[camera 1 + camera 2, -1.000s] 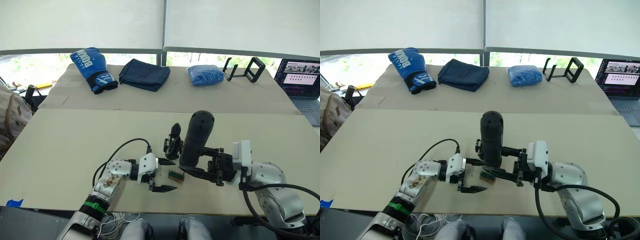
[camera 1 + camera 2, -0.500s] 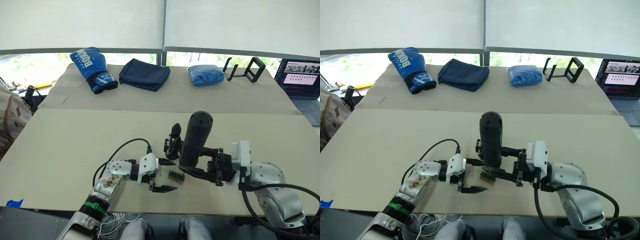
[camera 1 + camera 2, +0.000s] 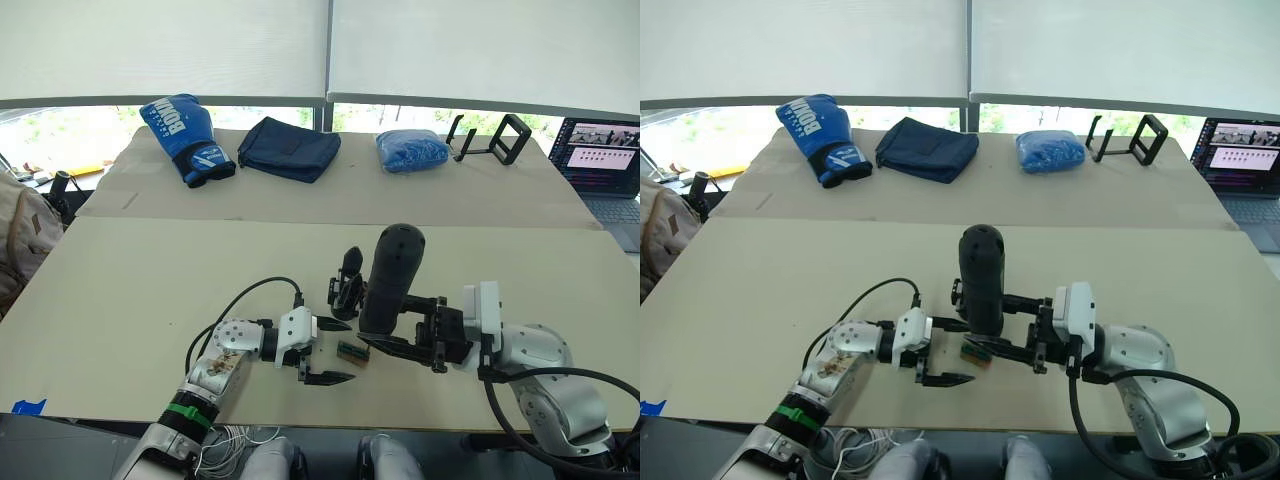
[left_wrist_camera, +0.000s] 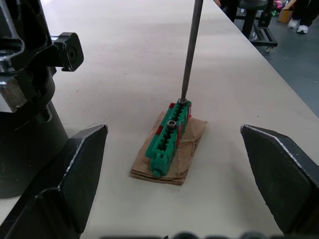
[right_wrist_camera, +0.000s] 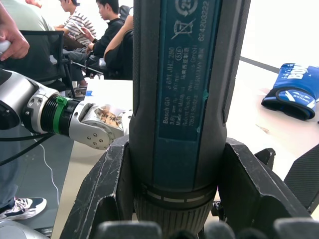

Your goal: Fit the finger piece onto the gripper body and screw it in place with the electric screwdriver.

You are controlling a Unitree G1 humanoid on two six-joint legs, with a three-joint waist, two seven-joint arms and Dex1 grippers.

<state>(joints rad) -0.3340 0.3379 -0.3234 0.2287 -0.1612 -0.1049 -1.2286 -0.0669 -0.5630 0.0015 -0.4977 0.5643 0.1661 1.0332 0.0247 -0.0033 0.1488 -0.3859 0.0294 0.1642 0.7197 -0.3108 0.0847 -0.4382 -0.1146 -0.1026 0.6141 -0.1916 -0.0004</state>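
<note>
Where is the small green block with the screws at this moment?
The green block lies on a brown card on the near table, between the open left gripper and the right gripper, under the bit of the electric screwdriver.

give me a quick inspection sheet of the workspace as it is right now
surface: tan table, another behind it.
job's things: electric screwdriver upright, bit on green-and-brown block; gripper body beside it; finger piece not made out.
clutter: boxing glove, dark pouch, blue bundle, black stand, laptop.
grippers: right gripper shut on screwdriver; left gripper open around the block.
cables: black cable at left wrist.
surroundings: window blinds; seated people in right wrist view.
</note>
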